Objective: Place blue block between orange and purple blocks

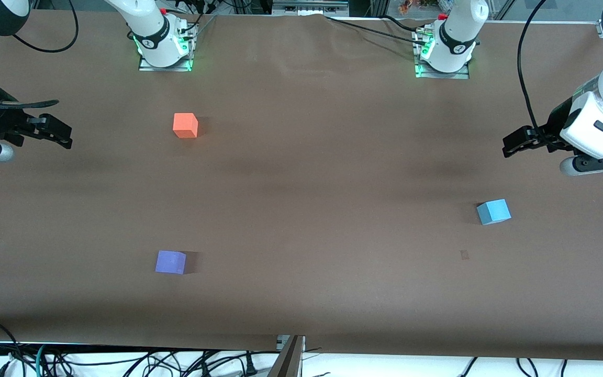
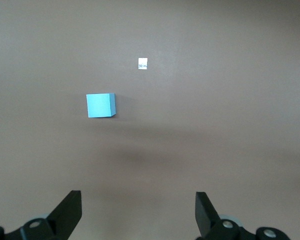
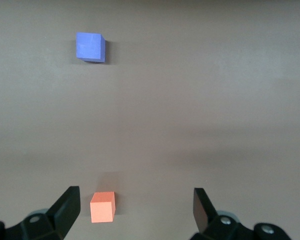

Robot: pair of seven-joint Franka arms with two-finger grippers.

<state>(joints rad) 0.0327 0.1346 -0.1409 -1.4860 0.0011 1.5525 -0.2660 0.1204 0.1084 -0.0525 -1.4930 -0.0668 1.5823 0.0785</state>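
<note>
The blue block (image 1: 493, 211) lies on the brown table toward the left arm's end; it also shows in the left wrist view (image 2: 100, 105). The orange block (image 1: 185, 125) lies toward the right arm's end, near the bases. The purple block (image 1: 170, 262) lies nearer to the front camera than the orange one, with a wide bare gap between them. Both show in the right wrist view, orange (image 3: 102, 206) and purple (image 3: 90, 47). My left gripper (image 1: 506, 146) (image 2: 138, 210) is open and empty, in the air over the table's left arm end. My right gripper (image 1: 69, 136) (image 3: 136, 207) is open and empty, in the air over the right arm's end.
A small pale mark (image 1: 464, 254) (image 2: 143, 63) is on the table near the blue block. The two arm bases (image 1: 165, 47) (image 1: 445, 50) stand along the table's edge. Cables (image 1: 123, 361) hang below the edge nearest the front camera.
</note>
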